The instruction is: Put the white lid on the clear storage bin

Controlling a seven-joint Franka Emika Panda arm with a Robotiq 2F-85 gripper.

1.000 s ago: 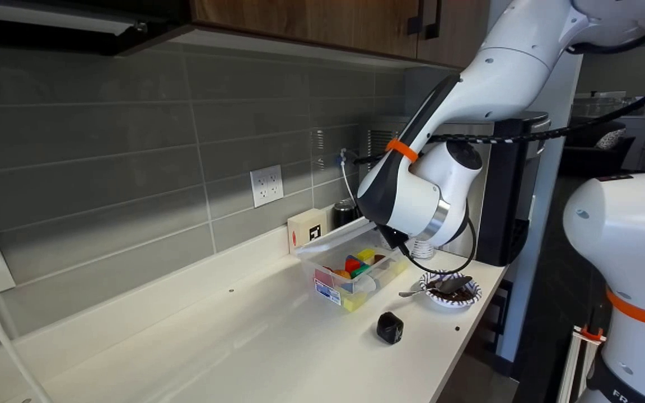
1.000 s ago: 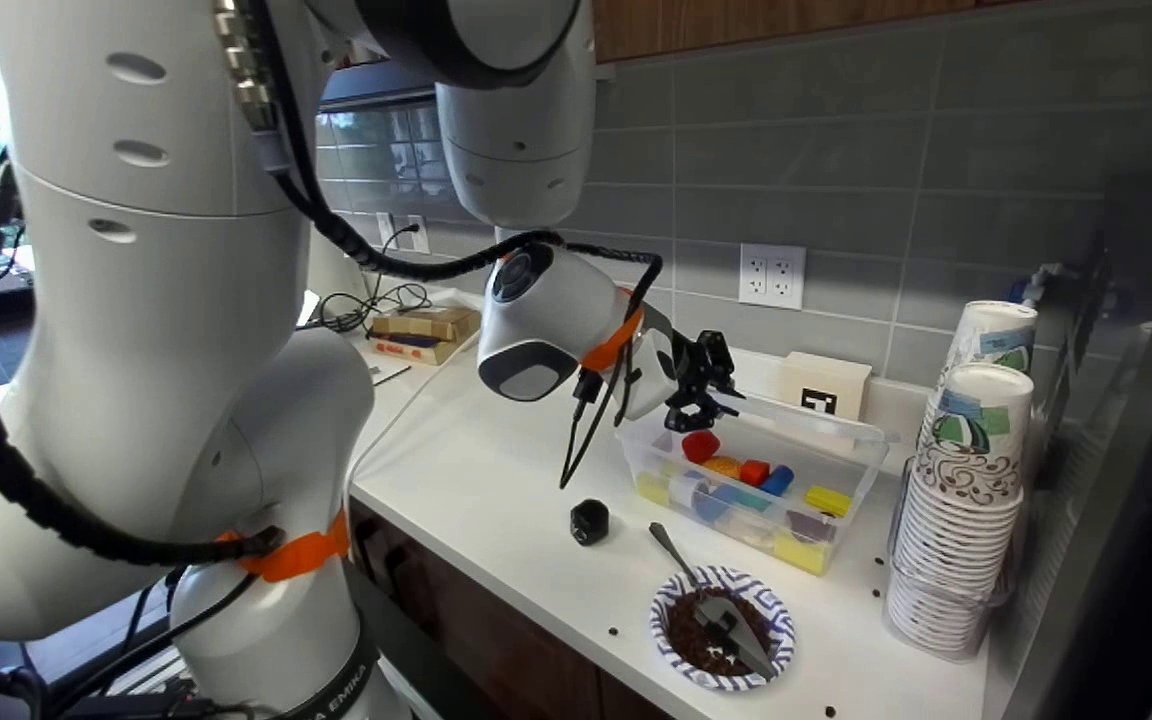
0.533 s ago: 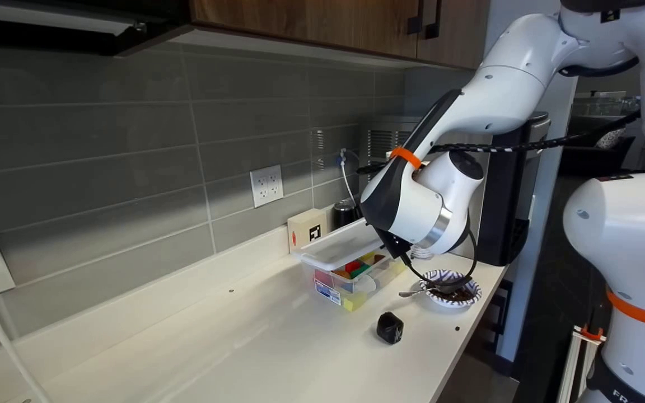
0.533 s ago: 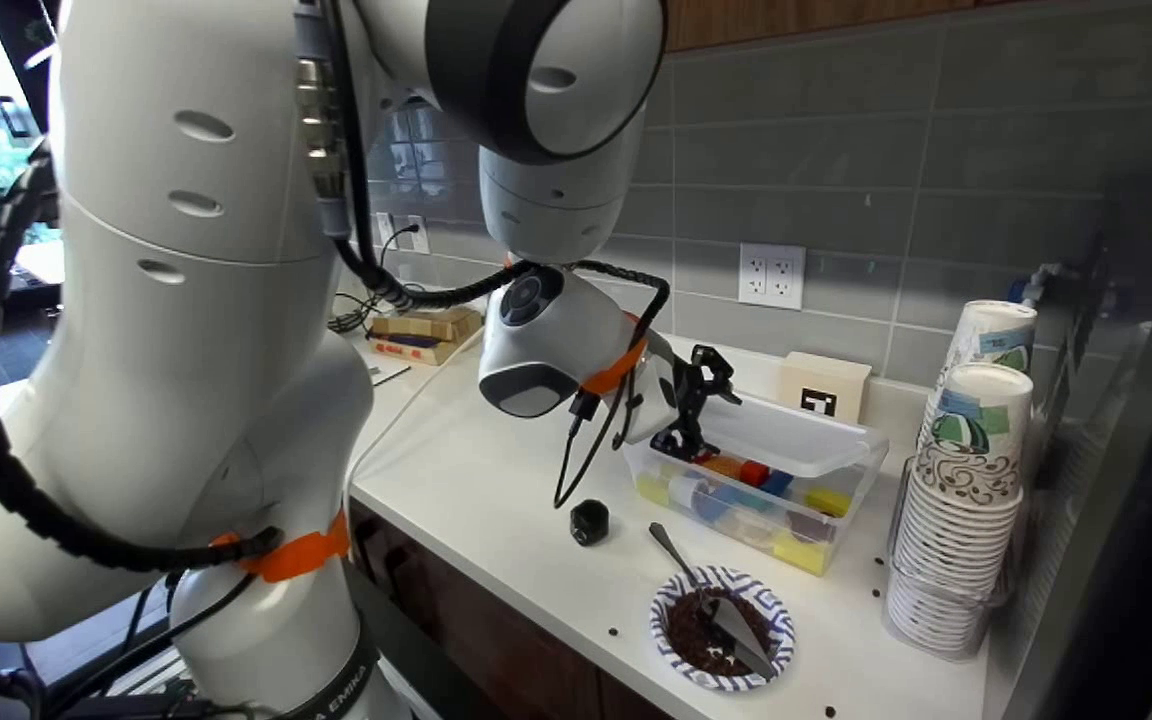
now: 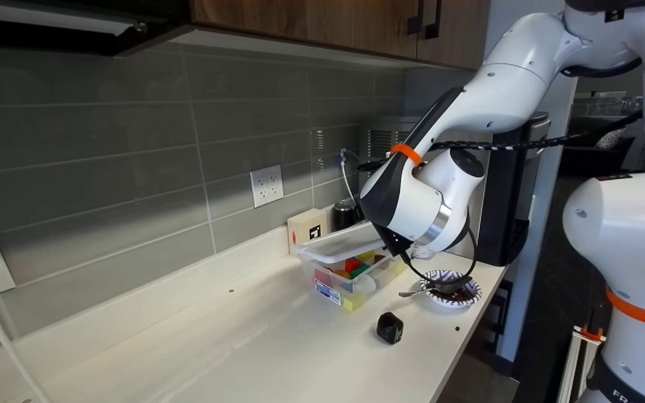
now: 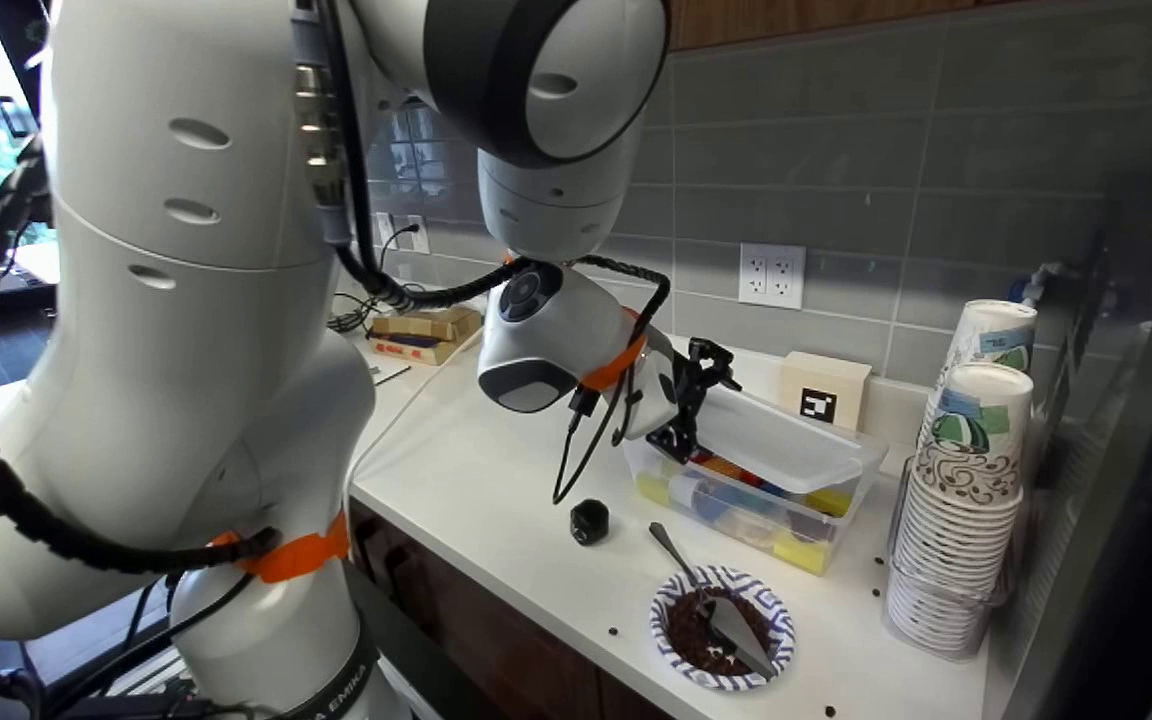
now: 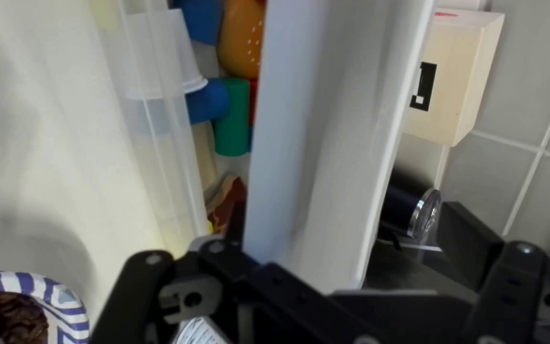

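Note:
The clear storage bin stands on the counter with colourful toy pieces inside, seen in both exterior views. Across its back part leans the white lid, tilted, leaving the front of the opening uncovered. In the wrist view the lid runs lengthwise between my widely spread fingers, with a gap on its right side. My gripper is open at one end of the lid. The left fingertip is close against the lid's lower edge; whether they touch I cannot tell. In an exterior view the gripper hovers over the bin's near-arm end.
A patterned bowl of dark beans with a utensil sits in front of the bin. Near it lies a small black object. Cup stacks rise beside the bin. Behind are a beige box and a dark cylinder by the wall.
The gripper has opened and dropped slightly. The lid, earlier held steeply at the bin's back, has tipped down toward the front and rests over more of the opening.

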